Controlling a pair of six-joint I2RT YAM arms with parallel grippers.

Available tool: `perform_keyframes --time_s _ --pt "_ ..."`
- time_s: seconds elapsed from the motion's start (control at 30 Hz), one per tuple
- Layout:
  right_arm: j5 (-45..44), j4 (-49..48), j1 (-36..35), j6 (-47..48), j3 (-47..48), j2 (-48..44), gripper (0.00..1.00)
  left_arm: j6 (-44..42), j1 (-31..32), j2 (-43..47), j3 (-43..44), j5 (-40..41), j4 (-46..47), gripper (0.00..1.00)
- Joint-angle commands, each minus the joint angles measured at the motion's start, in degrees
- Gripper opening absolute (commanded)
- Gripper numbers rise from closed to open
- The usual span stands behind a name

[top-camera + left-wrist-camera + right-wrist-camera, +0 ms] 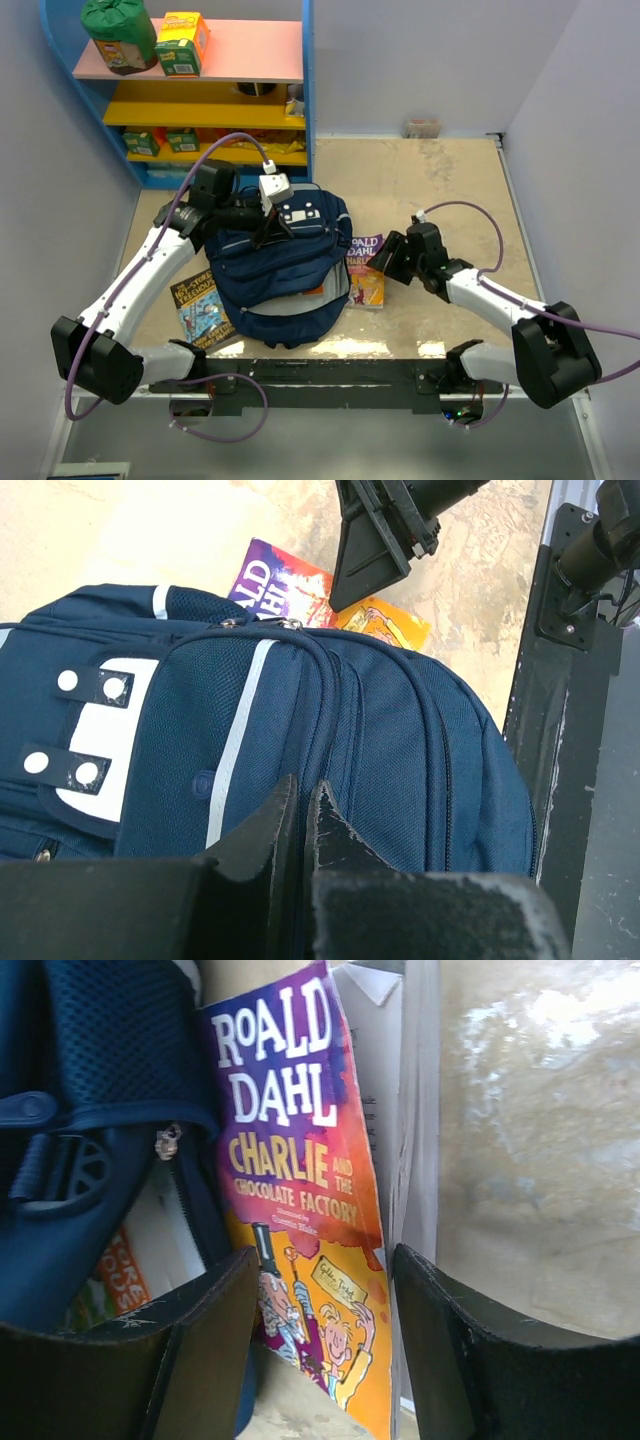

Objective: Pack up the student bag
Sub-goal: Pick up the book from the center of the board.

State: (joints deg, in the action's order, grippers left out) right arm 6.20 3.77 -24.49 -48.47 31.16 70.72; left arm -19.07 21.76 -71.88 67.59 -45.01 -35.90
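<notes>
The student bag (285, 270), navy with a white patch (300, 215), lies in the middle of the table; it also fills the left wrist view (380, 740). My left gripper (268, 232) is at its top end, its jaws (303, 785) pinched together on the bag's fabric. A Roald Dahl book (365, 270) leans at the bag's right side by its open zip. My right gripper (385, 262) is open, its fingers either side of the book's lower corner (322, 1252). The book's cover (290, 1140) faces up.
An orange book (120, 1270) shows inside the bag's opening. A blue picture book (200, 305) lies left of the bag. A blue shelf unit (200, 90) with green boxes stands at the back left. The black mounting rail (330, 375) runs along the near edge.
</notes>
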Motion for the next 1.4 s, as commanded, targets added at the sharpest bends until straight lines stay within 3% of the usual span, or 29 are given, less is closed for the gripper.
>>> perform_keyframes --time_s 0.0,0.27,0.57,0.77,0.87,1.03,1.13,1.17,1.27,1.37 --pt "4.4 -7.8 -2.2 -3.1 2.2 -1.3 0.59 -1.0 -1.3 1.2 0.1 2.6 6.5 0.0" --pt "9.7 -22.0 -3.6 -8.7 -2.2 2.1 0.6 -1.5 -1.3 1.5 0.4 2.8 6.1 0.0" --pt "3.0 -13.0 -4.7 -3.9 0.7 11.6 0.58 -2.4 -1.3 2.0 0.3 3.1 5.2 0.0" --pt "0.0 -6.8 -5.1 -2.7 2.4 8.7 0.5 -2.4 -1.2 1.9 -0.2 3.2 5.6 0.0" --pt "-0.3 -3.8 -5.2 -2.2 5.0 7.5 0.41 -2.1 -1.3 1.9 -0.4 3.0 5.8 0.0" --pt "0.0 3.9 -5.3 -0.1 9.7 5.0 0.35 -1.9 -1.3 1.8 -0.3 3.2 5.9 0.0" --pt "-0.4 5.0 -5.3 0.7 10.7 4.3 0.24 -1.5 -1.3 1.7 -0.3 3.1 6.2 0.0" --pt "-0.5 5.0 -5.3 0.7 10.3 4.3 0.15 -1.4 -1.3 1.8 -0.4 3.1 6.3 0.0" --pt "0.7 4.2 -5.3 0.6 9.3 5.7 0.0 -1.3 -1.2 2.0 -0.4 3.2 6.2 0.0" --pt "1.0 4.1 -5.3 0.5 8.8 4.8 0.0 -1.5 -1.3 2.2 -0.2 3.4 6.1 0.0"
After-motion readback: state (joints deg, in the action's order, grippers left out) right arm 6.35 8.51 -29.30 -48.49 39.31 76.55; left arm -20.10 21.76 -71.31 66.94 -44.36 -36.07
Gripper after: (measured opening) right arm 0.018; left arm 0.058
